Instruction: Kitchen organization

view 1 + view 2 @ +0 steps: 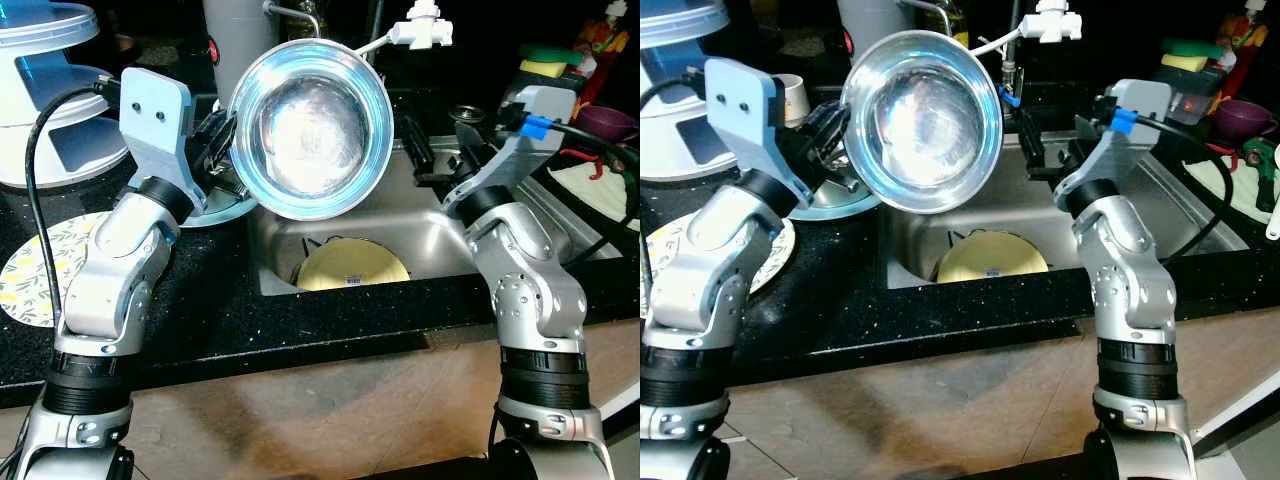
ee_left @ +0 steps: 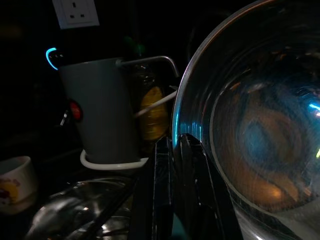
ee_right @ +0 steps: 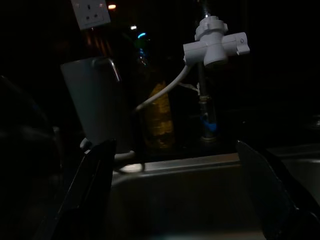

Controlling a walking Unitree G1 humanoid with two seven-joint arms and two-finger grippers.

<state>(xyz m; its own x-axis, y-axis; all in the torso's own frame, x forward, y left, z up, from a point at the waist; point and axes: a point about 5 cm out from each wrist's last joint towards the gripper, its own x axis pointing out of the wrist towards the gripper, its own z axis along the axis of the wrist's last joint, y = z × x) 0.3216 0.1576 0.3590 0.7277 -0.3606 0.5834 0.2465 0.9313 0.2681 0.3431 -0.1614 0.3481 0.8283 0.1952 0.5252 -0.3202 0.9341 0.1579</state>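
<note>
The left gripper (image 1: 225, 150) has its fingers (image 2: 187, 170) clenched on the rim of a round shiny steel bowl (image 1: 312, 128), holding it tilted on edge in the air above the stainless steel sink (image 1: 440, 240), hollow side facing the robot. Down in the sink lies a pale yellow round plate (image 1: 352, 266). The right gripper (image 1: 425, 160) hovers over the sink's right part, fingers (image 3: 92, 185) spread wide and grasping nothing. Behind the sink hangs a white plastic tap fitting (image 1: 422, 28); left of it stands a grey water filter on the black speckled table (image 1: 300, 320).

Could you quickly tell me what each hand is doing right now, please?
Left hand: closed on the steel bowl's rim.
Right hand: open, holding nothing, over the sink.
</note>
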